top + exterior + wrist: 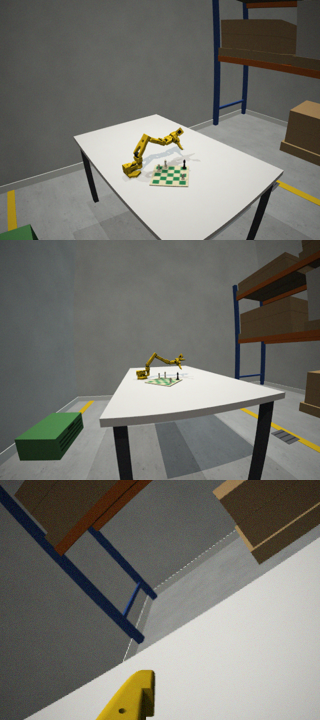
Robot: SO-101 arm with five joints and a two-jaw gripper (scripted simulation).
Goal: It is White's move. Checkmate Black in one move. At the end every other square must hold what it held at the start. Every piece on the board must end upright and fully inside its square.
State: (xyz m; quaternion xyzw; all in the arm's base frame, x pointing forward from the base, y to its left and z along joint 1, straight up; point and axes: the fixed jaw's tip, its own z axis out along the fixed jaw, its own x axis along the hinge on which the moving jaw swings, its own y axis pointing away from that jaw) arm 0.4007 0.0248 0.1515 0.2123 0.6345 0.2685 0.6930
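Note:
A small green and cream chessboard (155,181) (155,381) lies on the white table (222,186) (186,400) in front of the arm's base. A short white piece (158,168) (159,375) and a taller white piece (165,164) (165,374) stand upright on the board's back row. A black piece (184,164) (177,375) stands upright at the back right corner. Another pale piece (183,176) (170,380) stands on the right column nearer the front. My gripper (180,141) (181,363) is open and empty, raised above the table behind the board.
The arm's yellow base (131,169) (141,374) sits just left of the board. A blue and orange rack (216,77) (235,330) with cardboard boxes stands behind the table. A green box (49,435) lies on the floor at the left.

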